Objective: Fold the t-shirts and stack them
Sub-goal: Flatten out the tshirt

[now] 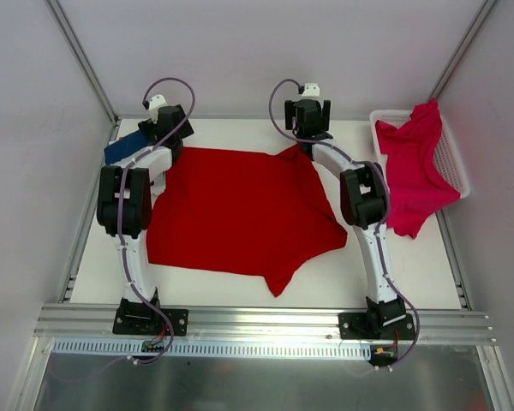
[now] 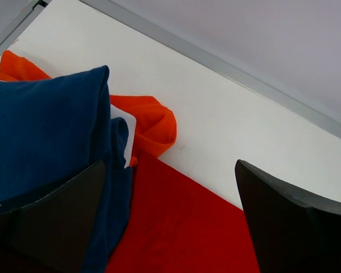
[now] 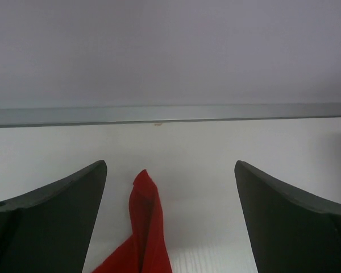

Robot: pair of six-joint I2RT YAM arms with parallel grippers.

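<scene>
Red t-shirt (image 1: 240, 210) spread on the desk (image 1: 351, 274), ready for a first fold; left pincer (image 1: 164, 116) and right pincer (image 1: 309, 116) both gaping wide, holding nothing.

Best begun by flattening the far right corner (bunched into a small peak between the right pincer's fingers (image 3: 51, 216)) and the skewed near hem. Then pinch two matching corners together and carry them over evenly. Red cloth across the desk's middle between the arms, its far edge just below both pincers, seemingly touching neither. Just beside the left pincer: folded navy t-shirt (image 2: 45, 131), orange t-shirt (image 2: 153, 122) peeking out behind. Well off right: pink t-shirt (image 1: 415, 167) draped over the basket (image 1: 452, 163).
</scene>
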